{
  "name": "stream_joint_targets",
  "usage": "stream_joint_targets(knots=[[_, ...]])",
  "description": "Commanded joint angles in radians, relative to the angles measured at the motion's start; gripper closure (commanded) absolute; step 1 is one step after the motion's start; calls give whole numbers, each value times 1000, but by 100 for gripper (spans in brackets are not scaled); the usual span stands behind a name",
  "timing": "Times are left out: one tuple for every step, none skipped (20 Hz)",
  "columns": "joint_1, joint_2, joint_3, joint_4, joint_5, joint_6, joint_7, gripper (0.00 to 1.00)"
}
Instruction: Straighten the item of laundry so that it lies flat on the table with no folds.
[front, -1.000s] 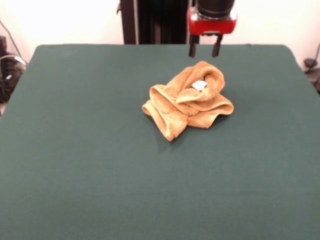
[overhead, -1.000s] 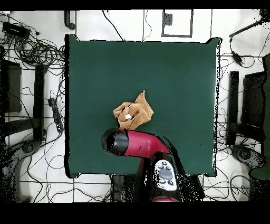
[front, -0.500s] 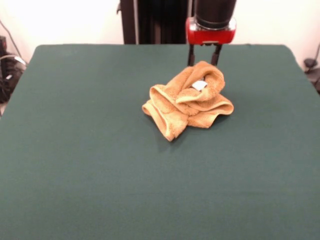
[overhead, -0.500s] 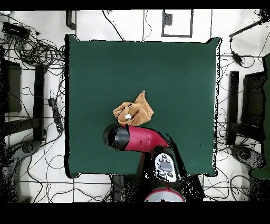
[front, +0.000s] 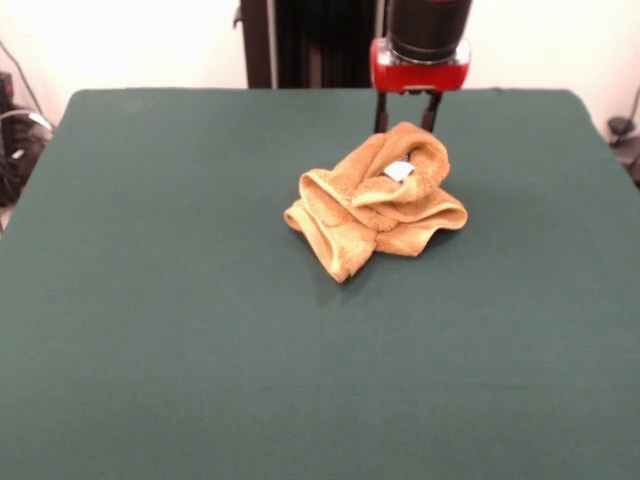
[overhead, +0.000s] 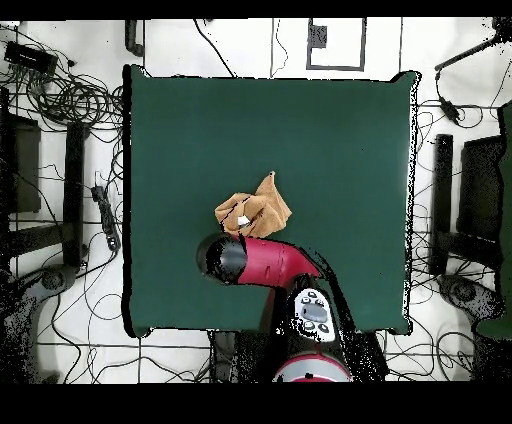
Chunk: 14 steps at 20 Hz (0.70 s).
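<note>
The item of laundry (front: 377, 201) is a golden-orange terry towel lying crumpled in a loose heap on the table (front: 200, 330), a little toward the far side and right of centre in the front view. The gripper (front: 403, 124) stands just behind its highest fold, its two dark fingers (front: 380, 113) apart with a clear gap between them, clamped on nothing; their tips drop out of sight behind the top of the cloth, so whether they touch it cannot be told. Above the fingers sits a red collar, then the black cylinder of the wrist running out of the picture's top.

The towel is rolled and folded over itself: a thick curl arches across the top, a small white tag (front: 398, 170) shows just below that curl, a rounded lobe lies to the right, and a doubled hem points toward the near-left. No part of it lies flat. In the overhead view the towel (overhead: 257, 211) lies just beyond the red arm (overhead: 268, 262), whose black wrist end covers the gripper from above.

No containers show on the green cloth.

Against one second ago, the gripper has come down from hovering clear above the table to the level of the towel's top; over the last half second it has barely shifted. The towel's shape is unchanged.
</note>
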Motion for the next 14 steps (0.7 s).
stream_joint_targets(knots=[[-16, 1, 51, -40, -7, 83, 107, 0], [-13, -6, 51, -29, -5, 72, 115, 0], [-8, -12, 48, -16, 1, 63, 128, 0], [-6, -18, 47, -5, 2, 49, 135, 0], [-6, -19, 48, 1, 4, 41, 139, 0], [-5, -23, 49, 11, 5, 33, 144, 0], [-1, -28, 47, 21, 5, 23, 149, 0], [-1, -33, 50, 33, 5, 11, 152, 0], [-1, -39, 53, 46, 5, -1, 155, 0], [-3, -43, 57, 60, 6, -18, 160, 0], [-9, -38, 64, 70, 8, -41, 165, 0], [-13, -36, 71, 77, 8, -52, 164, 0], [-17, -33, 73, 79, 3, -66, 161, 0], [-17, -35, 76, 90, 3, -86, 167, 0]])
